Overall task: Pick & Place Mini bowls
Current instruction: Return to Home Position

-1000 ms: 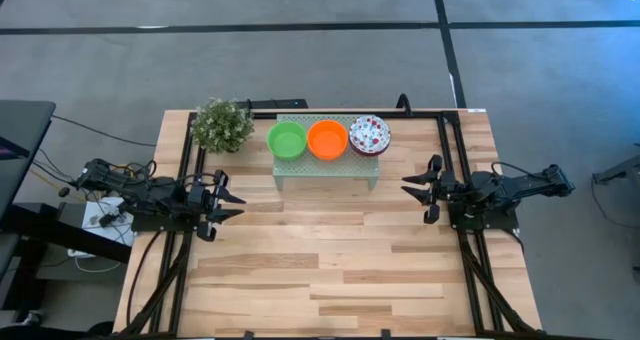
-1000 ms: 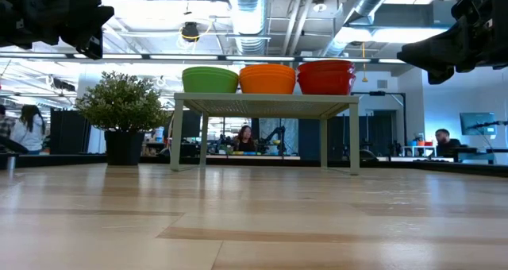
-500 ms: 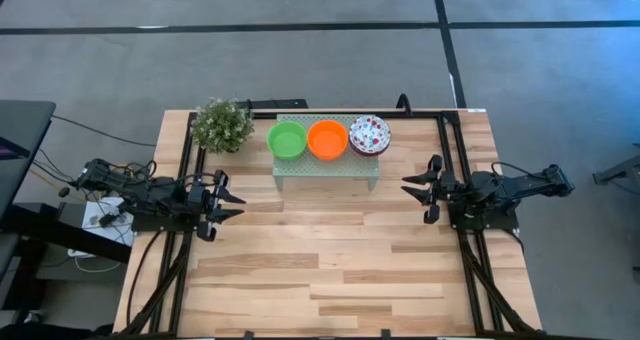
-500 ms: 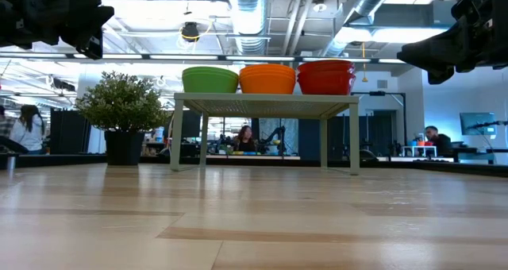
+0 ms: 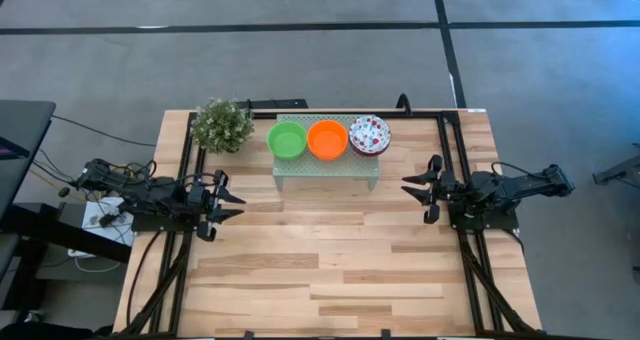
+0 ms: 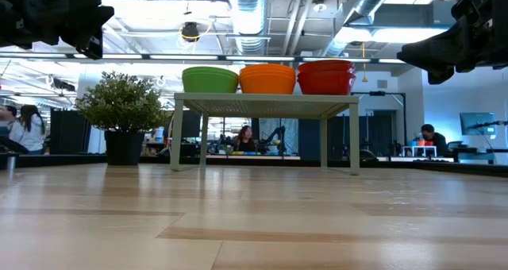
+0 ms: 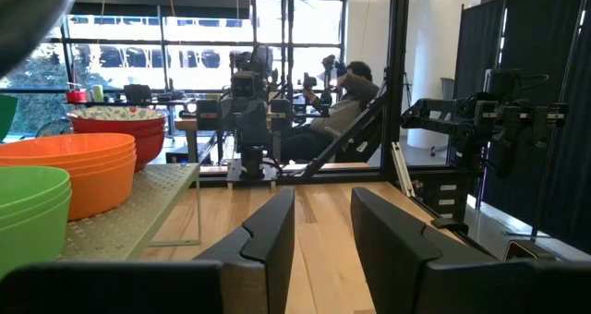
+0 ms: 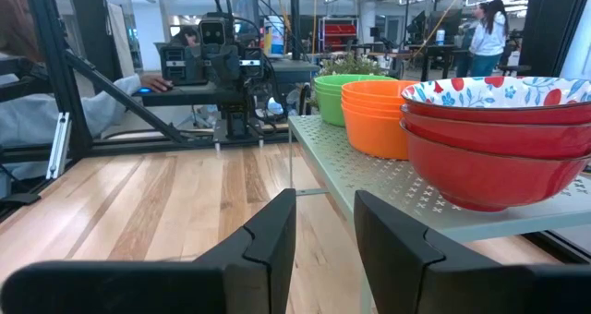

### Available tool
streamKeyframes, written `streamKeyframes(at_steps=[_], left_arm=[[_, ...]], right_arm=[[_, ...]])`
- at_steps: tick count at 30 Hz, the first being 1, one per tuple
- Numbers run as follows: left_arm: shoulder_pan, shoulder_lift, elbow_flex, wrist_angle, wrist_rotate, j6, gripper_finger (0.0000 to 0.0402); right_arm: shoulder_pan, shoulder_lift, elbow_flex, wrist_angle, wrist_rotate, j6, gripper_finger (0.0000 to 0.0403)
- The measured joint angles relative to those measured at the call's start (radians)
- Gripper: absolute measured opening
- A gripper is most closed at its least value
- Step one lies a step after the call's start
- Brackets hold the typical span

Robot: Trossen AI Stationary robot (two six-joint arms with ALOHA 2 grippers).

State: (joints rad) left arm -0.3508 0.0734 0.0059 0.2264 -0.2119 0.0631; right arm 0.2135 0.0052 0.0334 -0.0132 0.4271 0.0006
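Three stacks of mini bowls stand side by side on a pale green perforated stand (image 5: 326, 168) at the table's far middle: green (image 5: 287, 140), orange (image 5: 327, 139), and white floral with red outsides (image 5: 369, 135). The low view shows the green (image 6: 210, 79), orange (image 6: 267, 79) and red (image 6: 326, 77) stacks raised on the stand's top. My left gripper (image 5: 240, 206) hovers open at the table's left edge, pointing right, with nothing between its fingers (image 7: 323, 231). My right gripper (image 5: 406, 184) hovers open at the right edge, pointing left, also holding nothing (image 8: 325, 231).
A small bushy plant in a dark pot (image 5: 222, 125) stands just left of the stand. Black frame rails (image 5: 447, 140) run along the table's sides and far edge. Bare wood (image 5: 320, 250) spreads between the arms and toward the near edge. People sit and stand in the room beyond.
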Motion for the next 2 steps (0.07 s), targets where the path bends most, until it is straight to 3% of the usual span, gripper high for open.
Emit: streamKeyframes(at_steps=[2], left_arm=[[0.0,0.0,0.0,0.0,0.0,0.0,0.0111]], right_arm=[[0.0,0.0,0.0,0.0,0.0,0.0,0.0107]])
